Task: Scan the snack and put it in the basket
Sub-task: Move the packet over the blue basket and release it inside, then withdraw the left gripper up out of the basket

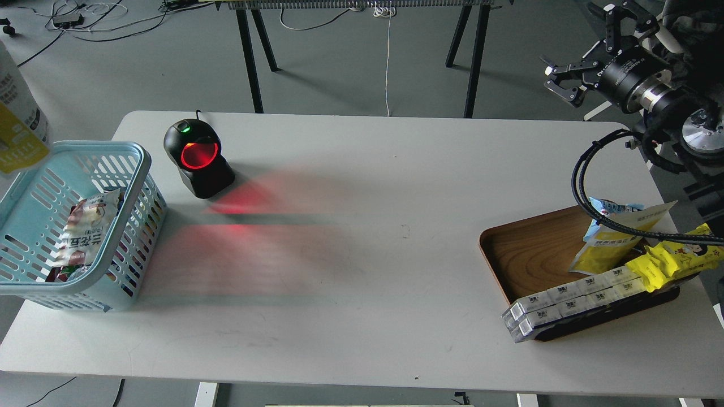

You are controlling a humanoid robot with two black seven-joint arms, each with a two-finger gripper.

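The snack [16, 127] shows only in part at the left edge of the head view: a white top and a yellow lower part with black text. It hangs just above the far left corner of the light blue basket [141, 164]. What holds it is out of view, and so is my left gripper. My right gripper [585, 53] is open and empty, high at the far right, beyond the table's back corner.
A black scanner [198, 158] with a glowing red window stands right of the basket and casts red light on the table. A white and red pack [85, 232] lies in the basket. A brown wooden tray [526, 254] at the right holds other packs and boxes.
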